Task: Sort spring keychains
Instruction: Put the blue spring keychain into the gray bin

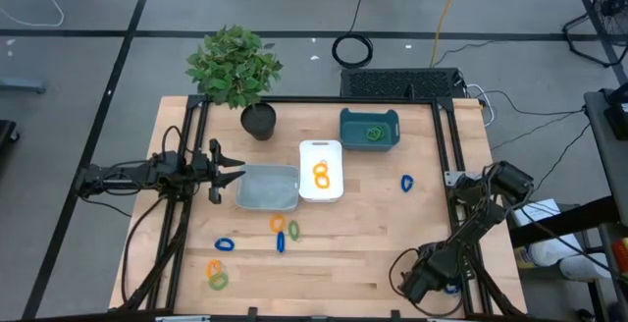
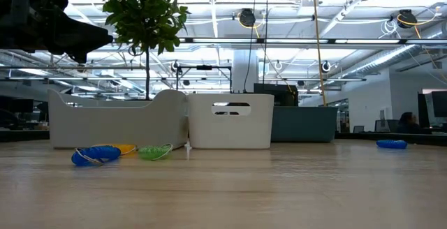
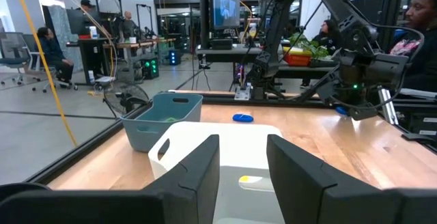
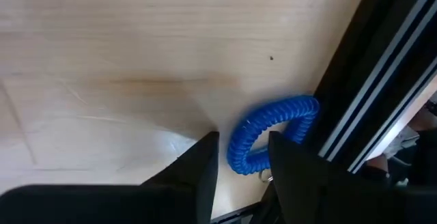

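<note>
Loose spring keychains lie flat on the wooden table: blue (image 1: 406,183), orange (image 1: 278,224), green (image 1: 292,231), blue (image 1: 281,241), blue (image 1: 225,244), orange (image 1: 213,266) and green (image 1: 218,281). Orange ones lie in the white tray (image 1: 321,148) and a green one in the teal tray (image 1: 392,116). Another blue keychain (image 4: 273,132) lies by the table's near right corner, against the black frame rail. My right gripper (image 4: 242,166) is open and points down at it, its fingers on either side of the loop's one end. My left gripper (image 1: 235,175) is open and hovers level at the grey tray's (image 1: 267,202) left end.
A potted plant (image 1: 235,67) stands at the far edge beside the trays. Black frame rails (image 1: 453,145) run along the table's left and right sides. A black cable coil (image 1: 351,50) lies on the floor beyond. People (image 3: 51,50) are in the room behind. Bare wood (image 1: 363,243) spans the near middle.
</note>
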You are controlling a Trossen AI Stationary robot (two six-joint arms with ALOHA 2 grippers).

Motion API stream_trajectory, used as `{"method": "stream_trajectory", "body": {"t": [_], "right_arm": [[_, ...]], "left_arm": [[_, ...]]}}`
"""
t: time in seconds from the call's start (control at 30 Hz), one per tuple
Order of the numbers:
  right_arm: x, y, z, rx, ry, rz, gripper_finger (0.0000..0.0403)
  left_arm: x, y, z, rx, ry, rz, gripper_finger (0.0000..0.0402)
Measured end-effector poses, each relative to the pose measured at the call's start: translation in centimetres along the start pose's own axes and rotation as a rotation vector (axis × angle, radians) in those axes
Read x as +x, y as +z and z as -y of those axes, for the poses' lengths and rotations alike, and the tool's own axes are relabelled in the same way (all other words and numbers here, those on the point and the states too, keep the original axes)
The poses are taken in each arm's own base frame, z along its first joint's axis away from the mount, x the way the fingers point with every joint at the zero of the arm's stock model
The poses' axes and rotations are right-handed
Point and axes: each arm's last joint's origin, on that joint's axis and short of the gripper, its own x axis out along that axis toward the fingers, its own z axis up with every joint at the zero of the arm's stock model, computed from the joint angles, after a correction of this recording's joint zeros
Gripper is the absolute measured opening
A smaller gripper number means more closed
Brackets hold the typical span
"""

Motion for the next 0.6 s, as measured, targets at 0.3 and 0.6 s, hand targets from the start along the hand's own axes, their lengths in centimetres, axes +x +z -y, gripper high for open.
{"method": "stream_trajectory", "body": {"t": [0.3, 0.6], "right_arm": [[1.0, 0.5, -0.3, -0.042, 0.027, -0.063, 0.0040], [1.0, 0.3, -0.4, -0.120, 0.045, -0.078, 0.0004]], "left_arm": [[0.0, 0.0, 0.0, 0.000, 0.000, 0.000, 0.0131], [0.0, 0.0, 0.0, 0.000, 0.000, 0.000, 0.0131]]}}
